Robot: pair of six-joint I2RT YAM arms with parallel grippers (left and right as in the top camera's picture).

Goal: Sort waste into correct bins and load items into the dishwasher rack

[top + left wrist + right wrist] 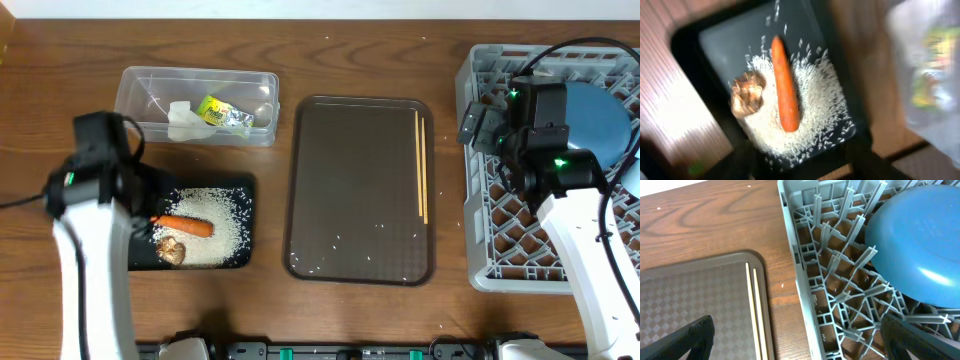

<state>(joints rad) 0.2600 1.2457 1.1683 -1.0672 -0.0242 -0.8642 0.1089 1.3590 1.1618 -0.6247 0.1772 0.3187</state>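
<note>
Overhead, carrot and rice lie in the black tray at lower left; chopsticks wait on the serving tray, centre-right. Left wrist view: the left gripper hangs released above the carrot; a low sweep could scatter rice. Right wrist view: the right gripper, spread wide and empty, may clip the rack wall reaching for the chopsticks.

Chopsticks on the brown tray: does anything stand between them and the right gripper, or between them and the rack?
Nothing visible does. The chopsticks lie alone near the serving tray's right edge; the open right gripper hangs above the dishwasher rack's left wall beside them. Only bare table and that wall lie between.
</note>
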